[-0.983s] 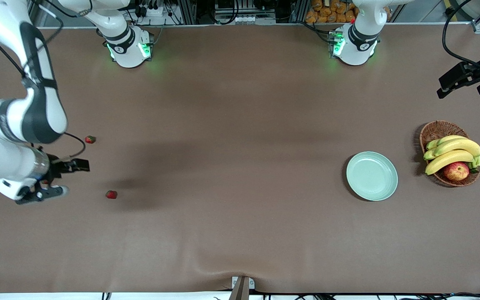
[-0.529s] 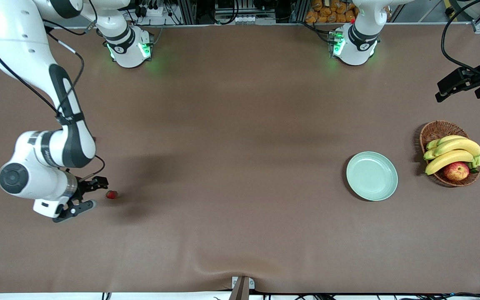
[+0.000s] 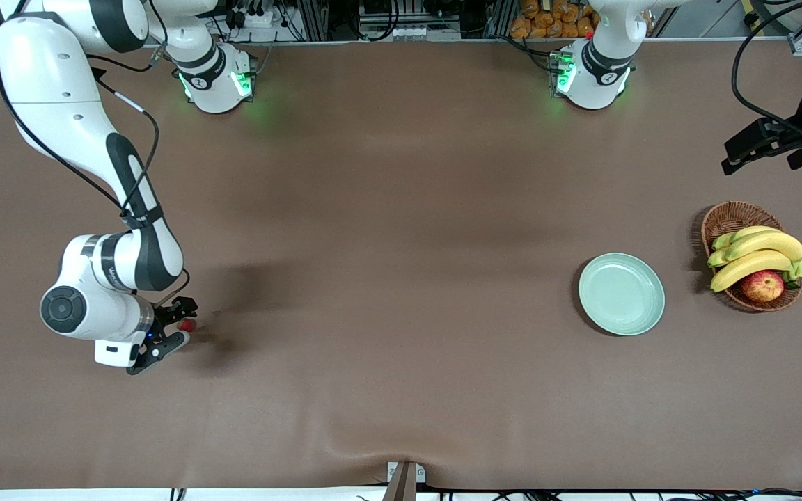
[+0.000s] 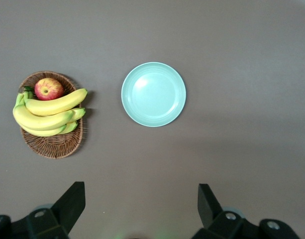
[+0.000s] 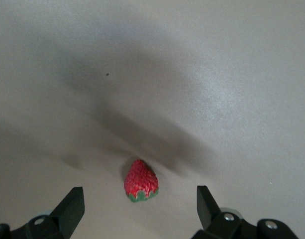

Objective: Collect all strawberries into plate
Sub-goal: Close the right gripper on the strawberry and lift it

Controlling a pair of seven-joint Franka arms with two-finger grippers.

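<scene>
One strawberry lies on the brown table at the right arm's end. My right gripper is low over it, open. In the right wrist view the strawberry lies just ahead of the gap of the right gripper, untouched. The other strawberries are hidden or out of view. The mint-green plate sits empty toward the left arm's end and also shows in the left wrist view. My left gripper waits high at that end of the table, open and empty.
A wicker basket with bananas and an apple stands beside the plate, closer to the table's end. It also shows in the left wrist view. The right arm's elbow hangs over the table above its gripper.
My right arm swung toward the table's middle and brought its open gripper down close to the strawberry. The arm now covers a second strawberry that showed earlier. The left gripper barely moved.
</scene>
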